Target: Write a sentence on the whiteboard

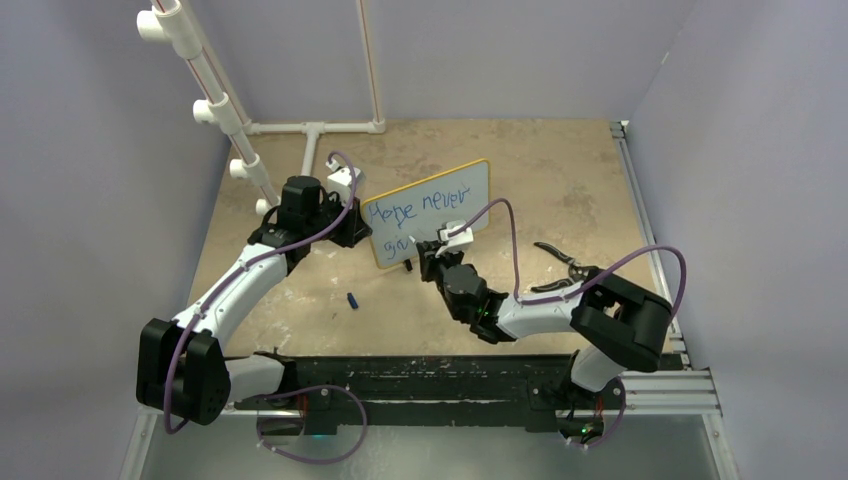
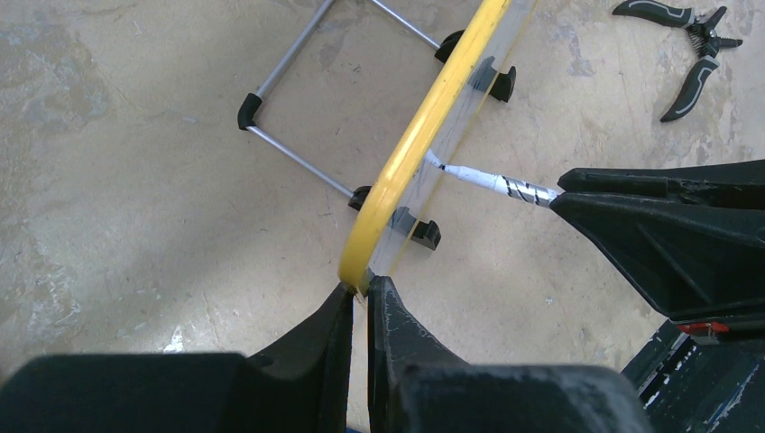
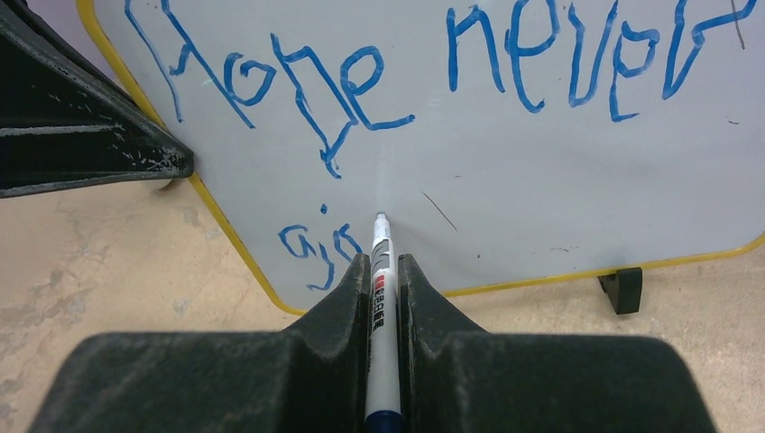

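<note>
At the near edge of the counter (image 1: 300, 310), the two arm bases sit side by side on a black rail. A little farther in, a small blue piece (image 1: 352, 299) lies alone on the bare surface, well apart from everything else.

Past it, towards the middle, the right claw (image 3: 385, 266) is clamped on a white marker (image 3: 382, 257). Its two fingers press the barrel from both sides and the nib points away from the arm. In the right wrist view the nib meets the face of the whiteboard (image 1: 462, 190), just right of the few blue letters that begin a lower line.

The whiteboard stands upright on its edge in the middle of the counter, its right end farther than its left. One small black foot (image 3: 622, 289) shows under the lower yellow rim. The sentence (image 1: 422, 207) is in blue: "Hope never" runs across the top, and the short start below it is hard to read.

The left claw (image 2: 359, 302) is pinched together on the yellow frame at the board's left end. A wire stand (image 2: 289, 99) with black tips sits behind the board.

To the right, black-handled pliers (image 1: 560, 258) lie on the counter. At the far left a white pipe frame (image 1: 215, 100) rises against the wall.
</note>
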Tool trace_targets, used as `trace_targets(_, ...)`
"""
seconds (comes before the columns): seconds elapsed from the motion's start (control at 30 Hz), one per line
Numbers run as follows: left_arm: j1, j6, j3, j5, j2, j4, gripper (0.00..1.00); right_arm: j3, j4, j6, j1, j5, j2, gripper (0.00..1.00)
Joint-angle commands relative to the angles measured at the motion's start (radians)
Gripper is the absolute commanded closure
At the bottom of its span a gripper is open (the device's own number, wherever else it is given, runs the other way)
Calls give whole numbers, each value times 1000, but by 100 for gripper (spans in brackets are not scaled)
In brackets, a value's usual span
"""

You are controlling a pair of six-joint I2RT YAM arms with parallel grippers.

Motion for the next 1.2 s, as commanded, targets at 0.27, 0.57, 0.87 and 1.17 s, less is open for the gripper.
trace_targets(0.27, -9, 9, 4, 7, -9, 5, 100, -44, 10, 37, 0, 13, -38, 100)
trace_targets(0.57, -9, 9, 4, 6, -6, 5, 100, -29, 44, 22, -2, 0, 2, 100)
trace_targets(0.87, -9, 10, 5, 3, -6, 3, 100, -10, 85, -15, -3, 22, 38, 100)
trace_targets(1.17, -9, 12, 4, 0, -8, 2, 100, -4, 82, -25, -8, 63, 52, 100)
